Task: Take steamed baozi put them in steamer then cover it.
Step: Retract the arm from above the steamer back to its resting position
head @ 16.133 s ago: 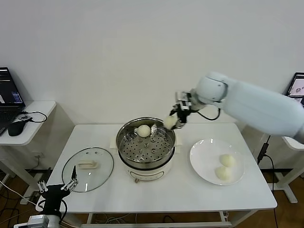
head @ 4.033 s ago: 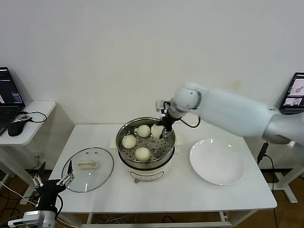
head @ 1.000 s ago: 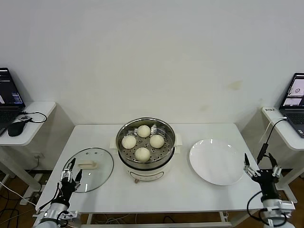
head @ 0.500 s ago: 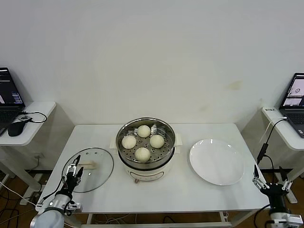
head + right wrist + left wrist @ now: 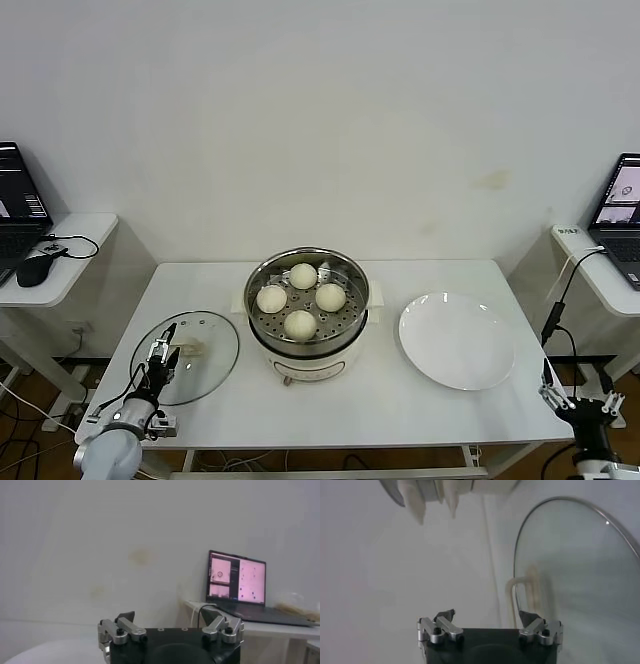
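Note:
The steamer stands mid-table with four cream-white baozi in its steel basket. The glass cover lies flat on the table to the steamer's left, its cream bar handle facing up. My left gripper is open and empty, low over the cover's near left part, close to the handle. In the left wrist view the cover and its handle lie just ahead of the open gripper. My right gripper is open and empty, well above table height, off the table's front right corner.
An empty white plate lies right of the steamer. Side desks with laptops stand at both sides; the right one's laptop shows in the right wrist view. The table's front edge runs beside both grippers.
My left gripper has moved down over the cover toward its handle. My right gripper has sunk lower and to the right, away from the plate.

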You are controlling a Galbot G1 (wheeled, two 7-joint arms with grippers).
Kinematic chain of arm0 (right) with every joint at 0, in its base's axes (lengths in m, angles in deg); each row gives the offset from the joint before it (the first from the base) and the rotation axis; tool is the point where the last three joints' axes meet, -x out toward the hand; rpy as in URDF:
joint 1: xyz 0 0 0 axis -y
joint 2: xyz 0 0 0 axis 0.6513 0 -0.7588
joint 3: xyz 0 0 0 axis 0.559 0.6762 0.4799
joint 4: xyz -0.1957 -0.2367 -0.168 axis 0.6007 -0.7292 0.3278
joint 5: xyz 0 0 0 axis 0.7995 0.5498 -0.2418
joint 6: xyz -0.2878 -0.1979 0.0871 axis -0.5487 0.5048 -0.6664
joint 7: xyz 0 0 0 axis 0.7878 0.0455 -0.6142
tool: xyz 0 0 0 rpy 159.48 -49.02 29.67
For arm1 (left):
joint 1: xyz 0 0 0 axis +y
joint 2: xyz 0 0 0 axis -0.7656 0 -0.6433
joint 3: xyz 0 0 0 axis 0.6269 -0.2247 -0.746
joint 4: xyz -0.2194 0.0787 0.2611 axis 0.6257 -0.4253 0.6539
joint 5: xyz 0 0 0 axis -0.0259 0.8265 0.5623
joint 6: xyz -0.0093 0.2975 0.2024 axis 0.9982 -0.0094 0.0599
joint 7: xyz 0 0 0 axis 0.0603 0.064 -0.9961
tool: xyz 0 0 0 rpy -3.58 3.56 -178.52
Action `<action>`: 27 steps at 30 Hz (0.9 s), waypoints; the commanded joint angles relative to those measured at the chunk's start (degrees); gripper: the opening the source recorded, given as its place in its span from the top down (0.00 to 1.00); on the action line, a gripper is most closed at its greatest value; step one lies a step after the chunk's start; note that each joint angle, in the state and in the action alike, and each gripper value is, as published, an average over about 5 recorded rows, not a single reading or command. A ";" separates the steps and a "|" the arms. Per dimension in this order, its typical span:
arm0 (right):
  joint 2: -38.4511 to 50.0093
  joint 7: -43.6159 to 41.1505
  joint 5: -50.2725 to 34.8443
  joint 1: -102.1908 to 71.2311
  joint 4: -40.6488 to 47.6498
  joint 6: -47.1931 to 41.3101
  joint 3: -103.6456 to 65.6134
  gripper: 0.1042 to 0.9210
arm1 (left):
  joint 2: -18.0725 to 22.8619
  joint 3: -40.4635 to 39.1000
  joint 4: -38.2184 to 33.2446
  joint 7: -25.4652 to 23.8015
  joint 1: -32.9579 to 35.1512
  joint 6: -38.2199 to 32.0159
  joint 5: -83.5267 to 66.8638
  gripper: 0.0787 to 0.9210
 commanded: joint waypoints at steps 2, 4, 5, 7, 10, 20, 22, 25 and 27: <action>-0.17 -0.07 -0.12 -0.38 0.05 0.03 -1.04 0.12 | -0.17 -1.17 4.14 -0.10 -3.83 0.12 0.61 0.12; -0.12 -0.14 -0.08 -0.38 0.24 0.00 -1.10 0.12 | -0.24 -1.46 4.69 -0.15 -4.33 0.12 0.58 0.12; -0.12 -0.17 -0.05 -0.35 0.36 -0.01 -1.09 0.12 | -0.26 -1.61 5.00 -0.16 -4.57 0.12 0.57 0.12; -0.25 -0.23 0.00 -0.21 0.59 0.00 -1.04 0.12 | -0.20 -1.80 5.60 -0.19 -4.99 0.13 0.56 0.12; -0.47 -0.30 -0.06 0.10 0.86 -0.10 -1.29 0.12 | -0.07 -1.83 6.16 -0.29 -5.54 0.17 0.49 0.12; -0.72 -0.48 0.34 0.62 2.10 -0.02 -1.03 0.12 | -0.54 -2.61 6.65 -1.27 -6.62 0.27 -0.39 0.12; -0.83 -0.55 0.54 0.65 2.28 0.04 -0.77 0.12 | -0.48 -2.81 6.49 -1.52 -6.78 0.36 -0.65 0.12; -0.83 -0.66 0.70 0.62 2.48 0.05 -0.63 0.12 | -0.60 -3.00 5.75 -2.02 -6.76 0.60 -1.21 0.12; -0.75 -0.70 0.74 0.64 2.67 0.08 -0.62 0.12 | -0.73 -3.15 5.39 -2.29 -6.74 0.75 -1.63 0.12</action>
